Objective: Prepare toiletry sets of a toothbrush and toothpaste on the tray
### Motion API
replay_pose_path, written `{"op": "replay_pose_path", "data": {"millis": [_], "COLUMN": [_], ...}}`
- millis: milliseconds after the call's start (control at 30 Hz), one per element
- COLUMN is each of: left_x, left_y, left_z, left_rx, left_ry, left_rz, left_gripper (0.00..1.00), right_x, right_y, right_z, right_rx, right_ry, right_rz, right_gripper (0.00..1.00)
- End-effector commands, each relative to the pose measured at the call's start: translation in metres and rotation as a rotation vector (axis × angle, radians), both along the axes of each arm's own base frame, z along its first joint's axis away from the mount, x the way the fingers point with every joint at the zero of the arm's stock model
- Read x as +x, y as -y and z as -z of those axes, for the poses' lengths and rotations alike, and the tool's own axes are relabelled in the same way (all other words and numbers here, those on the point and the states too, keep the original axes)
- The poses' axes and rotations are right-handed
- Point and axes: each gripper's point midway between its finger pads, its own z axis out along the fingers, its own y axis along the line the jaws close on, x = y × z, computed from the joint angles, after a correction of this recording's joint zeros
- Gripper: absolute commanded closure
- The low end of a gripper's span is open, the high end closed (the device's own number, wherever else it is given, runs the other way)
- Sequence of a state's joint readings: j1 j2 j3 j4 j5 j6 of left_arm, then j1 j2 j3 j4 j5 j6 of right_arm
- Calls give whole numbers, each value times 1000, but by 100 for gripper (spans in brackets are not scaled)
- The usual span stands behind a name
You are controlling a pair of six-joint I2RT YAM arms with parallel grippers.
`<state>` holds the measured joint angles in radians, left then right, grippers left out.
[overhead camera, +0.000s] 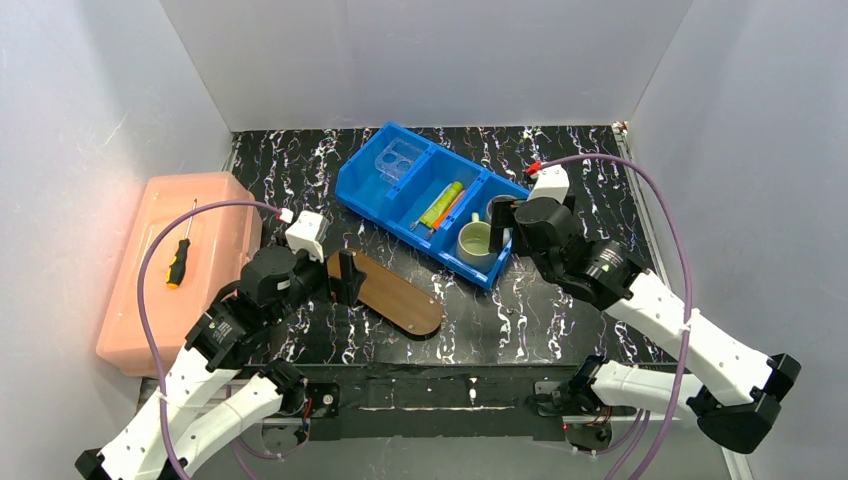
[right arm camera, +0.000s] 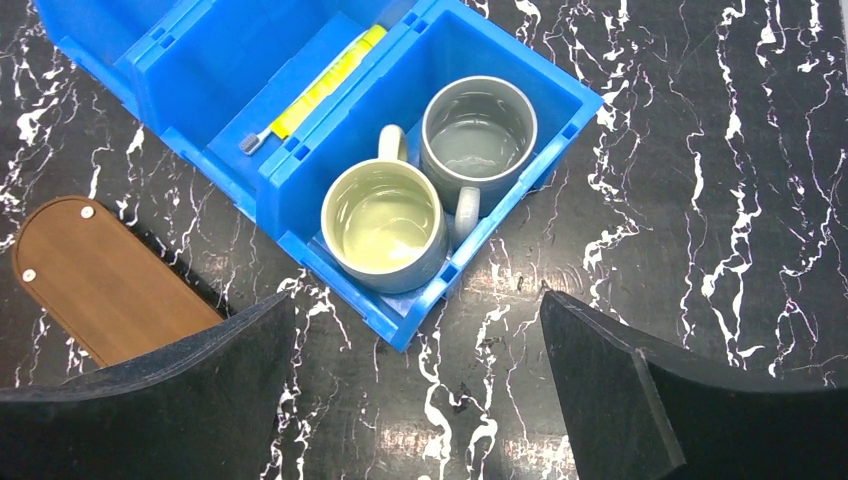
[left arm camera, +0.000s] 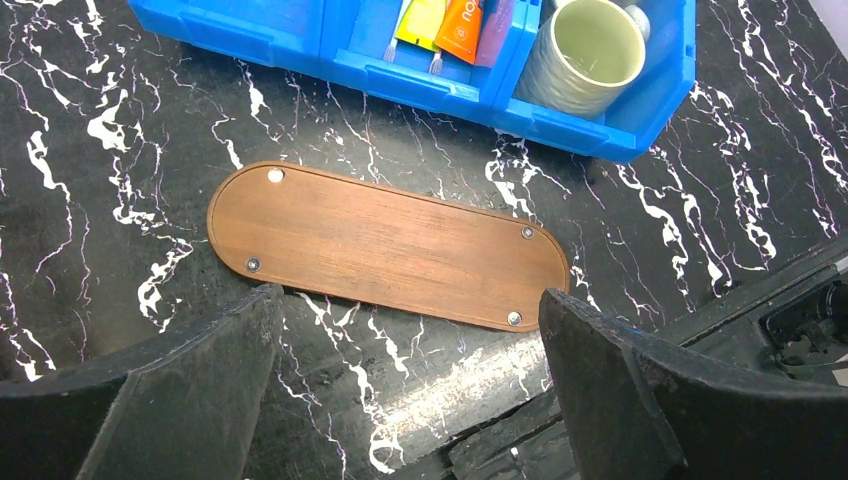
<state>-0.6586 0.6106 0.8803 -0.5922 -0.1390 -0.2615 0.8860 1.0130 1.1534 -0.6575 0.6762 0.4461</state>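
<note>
Two hands, left hand (left arm camera: 410, 305) and right hand (right arm camera: 417, 303), gape empty; orange tube (left arm camera: 461, 24) shows "NO".

White-shelled with black joints and black motor housings — left arm (overhead camera: 160, 415), right arm (overhead camera: 690, 340) — each looped by a lilac cable (overhead camera: 148, 275) running to a red-tipped plug at a white wrist block (overhead camera: 306, 232), and ending in broad, wedge-shaped, matte-black fingers (left arm camera: 170, 400) of rough, felt-like texture.
</note>
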Motion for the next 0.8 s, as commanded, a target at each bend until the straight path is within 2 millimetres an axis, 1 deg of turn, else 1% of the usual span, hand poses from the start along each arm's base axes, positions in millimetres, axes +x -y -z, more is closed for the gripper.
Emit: {"op": "replay_pose_path", "data": {"millis": [0, 233, 367, 433, 633, 767], "left_x": [-2, -2, -2, -2, -1, -2], "left_y": [-5, -10, -12, -14, -15, -13], "left_z": [-3, -6, -7, -6, -5, -6], "left_rx": [13, 11, 13, 16, 18, 13], "left_ry": [14, 31, 36, 36, 33, 29], "left_rz": [-9, -27, -38, -44, -59, -44], "left_gripper": [1, 1, 1, 1, 1, 1], "right_x": [7, 17, 25, 30, 43, 52], "right_y": [3, -3, -13, -21, -41, -57], "right_z": [-20, -14, -8, -6, 2, 12], "right_rx": [17, -12, -18, -4, 59, 105], "right_ry": [35, -2, -34, -45, -60, -71], "right_rz": [56, 107, 133, 138, 164, 174], "right_gripper": [0, 0, 0, 4, 10, 14]}}
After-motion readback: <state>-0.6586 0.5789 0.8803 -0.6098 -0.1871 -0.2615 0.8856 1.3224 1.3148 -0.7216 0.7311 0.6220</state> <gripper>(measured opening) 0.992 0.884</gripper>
